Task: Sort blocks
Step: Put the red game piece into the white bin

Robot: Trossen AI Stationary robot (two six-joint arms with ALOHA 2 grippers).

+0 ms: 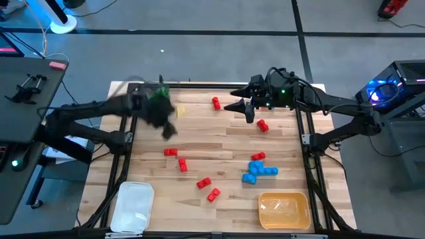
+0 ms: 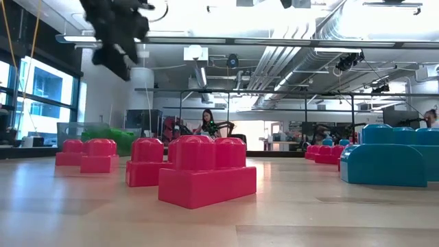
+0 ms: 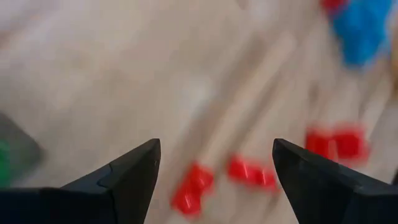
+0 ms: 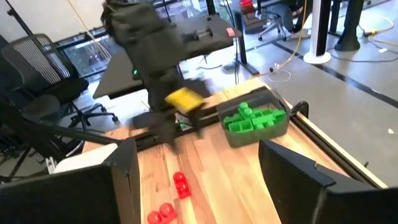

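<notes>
**High view: trays near and far, blocks between them**

At the near edge of the wooden table (image 1: 219, 143) stand two trays. The white tray (image 1: 133, 207) on the left side looks to have nothing coloured in it. The yellow tray (image 1: 284, 210) on the right side shows only a pale sheen inside; I cannot tell if something lies there.

Just beyond the yellow tray is the blue cluster (image 1: 260, 171), with its long axis across the table, and one red block (image 1: 257, 157) touching its far side. More red blocks (image 1: 179, 158) lie scattered in the middle, each alone or in a pair, turned in different directions. One red block (image 1: 262, 125) lies near the right gripper (image 1: 250, 114).

The right gripper hangs over the far right part of the table, fingers apart and holding nothing.

The left gripper (image 3: 214, 168) is over the far left part, its fingers wide apart, nothing between them.

At the far left corner, the grey tray (image 4: 258, 121) holds green blocks (image 4: 254, 118).
</notes>
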